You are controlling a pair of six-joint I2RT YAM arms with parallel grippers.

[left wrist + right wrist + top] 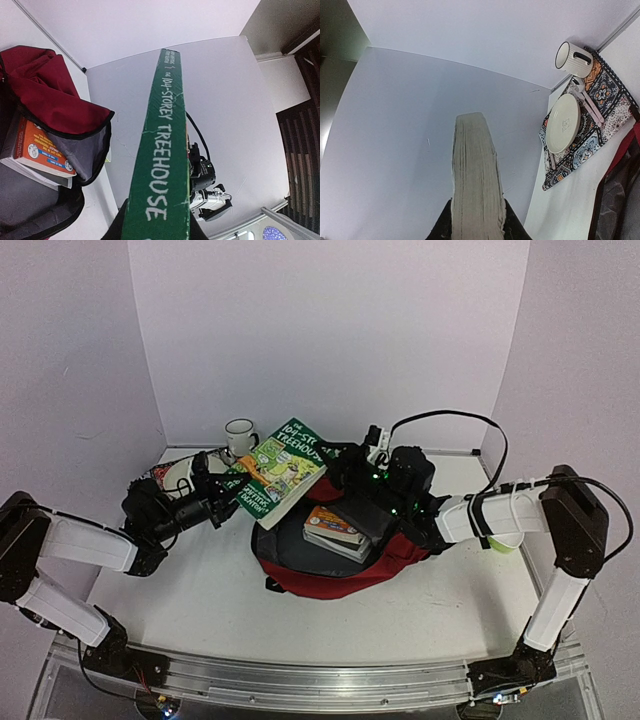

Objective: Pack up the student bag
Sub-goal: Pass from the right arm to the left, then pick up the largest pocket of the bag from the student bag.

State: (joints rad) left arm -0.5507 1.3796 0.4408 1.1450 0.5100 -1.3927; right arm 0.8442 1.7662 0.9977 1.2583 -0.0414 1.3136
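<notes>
Reaching in from the left edge of the overhead view, the left gripper [220, 490] was closed narrowly on the spine side of a green book [285, 472]. Its fingers [119, 226] pressed against the covers at the bottom of its wrist view. Behind it, at upper left, a patterned mat [150, 478] carried a pale plate [183, 472], with a white mug [240, 433] at its far end by the wall. The green book hung tilted above the table at centre, cover up. Just below and right of it, the student bag [330, 578] lay open on the table, dark red with grey lining. An orange book [333, 523] was stacked on others inside it. From the right, the right gripper [352, 472] was clamped on the green book's page edge, and the pages filled its narrow gap in its wrist view.
</notes>
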